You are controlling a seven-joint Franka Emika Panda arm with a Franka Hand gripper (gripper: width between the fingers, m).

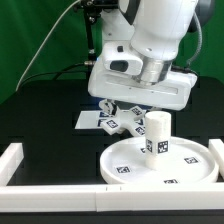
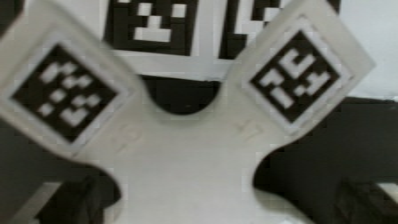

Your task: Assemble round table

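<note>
The black table carries the wide round disc on the exterior view's right. Behind it lies the marker board, and the smaller flat-armed piece is just beside that board. A long white rail lies along the near edge.

Robot lab — arm, tagged disc, black table

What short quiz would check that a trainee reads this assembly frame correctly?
1. Which part stands upright on the round disc?
2. True or false: the cylinder lies flat on the table.
3. The gripper is: A) shut on the cylinder; B) open, at the flat-armed piece; C) out of view.
Key: 1 the short cylinder; 2 false; 3 B.
</note>
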